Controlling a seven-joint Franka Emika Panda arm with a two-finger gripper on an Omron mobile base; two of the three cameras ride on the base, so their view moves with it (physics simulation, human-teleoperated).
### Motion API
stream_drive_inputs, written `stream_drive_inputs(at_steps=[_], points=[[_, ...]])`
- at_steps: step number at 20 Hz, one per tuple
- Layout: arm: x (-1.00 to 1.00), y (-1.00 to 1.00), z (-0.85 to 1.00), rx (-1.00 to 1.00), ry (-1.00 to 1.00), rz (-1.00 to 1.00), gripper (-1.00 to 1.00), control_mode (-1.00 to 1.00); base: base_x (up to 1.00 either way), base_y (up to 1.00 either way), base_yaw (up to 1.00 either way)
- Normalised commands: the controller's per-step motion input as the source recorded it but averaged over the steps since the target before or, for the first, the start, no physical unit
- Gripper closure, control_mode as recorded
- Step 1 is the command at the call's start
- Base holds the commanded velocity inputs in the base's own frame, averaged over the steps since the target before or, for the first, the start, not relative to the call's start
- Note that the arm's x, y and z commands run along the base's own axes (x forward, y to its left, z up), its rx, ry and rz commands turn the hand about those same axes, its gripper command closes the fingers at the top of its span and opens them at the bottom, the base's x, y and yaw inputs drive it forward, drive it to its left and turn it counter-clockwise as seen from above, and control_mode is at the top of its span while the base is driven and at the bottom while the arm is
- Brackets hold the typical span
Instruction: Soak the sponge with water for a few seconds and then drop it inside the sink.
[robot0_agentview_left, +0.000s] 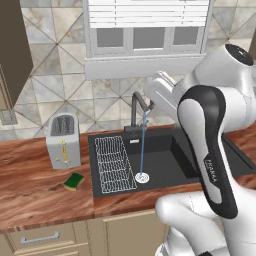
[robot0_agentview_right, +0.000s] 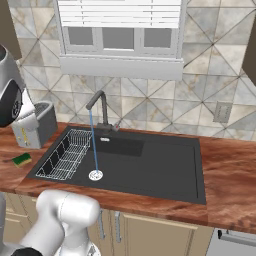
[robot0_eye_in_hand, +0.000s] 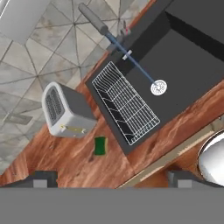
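The end effector (robot0_eye_in_hand: 111, 179) hangs high above the kitchen, its two dark fingertips (robot0_eye_in_hand: 41, 178) set wide apart with nothing between them, looking almost straight down. Below it, on the wooden surface (robot0_agentview_left: 35, 192), lies the sponge (robot0_agentview_left: 74, 181), green side up, just in front of the toaster (robot0_agentview_left: 64, 141) and a little way off the left rim of the sink (robot0_agentview_left: 165, 172). Nothing touches the sponge; it sits flat and alone on the wood.

In the basin, the water (robot0_agentview_left: 143, 145) already runs in a thin blue line from the faucet (robot0_agentview_left: 138, 107) down onto the round drain (robot0_agentview_left: 142, 177), and the wire rack (robot0_agentview_left: 114, 164) fills the left part of the sink, between the sponge and the stream.

To my eye the job in hand is the reach for the sponge, which has not yet been picked up. Doing it well means coming down squarely over it and turning the wrist so the fingers close across its shorter sides. The toaster stands close behind, so I would keep the descent on the near side of it. The sponge is thin, so the fingers should go nearly to the wood before closing. Being soft, it will likely squash somewhat in the grip.
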Motion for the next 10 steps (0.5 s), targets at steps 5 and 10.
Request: stream_drive_inputs(at_steps=[5,10], points=[[-0.02,0.44,0.0,-0.12,0.01,0.3,-1.0,-1.0,0.0,0.0,0.0],[-0.03,0.5,-0.11,-0.1,0.0,0.27,-1.0,-1.0,0.0,0.0,0.0]])
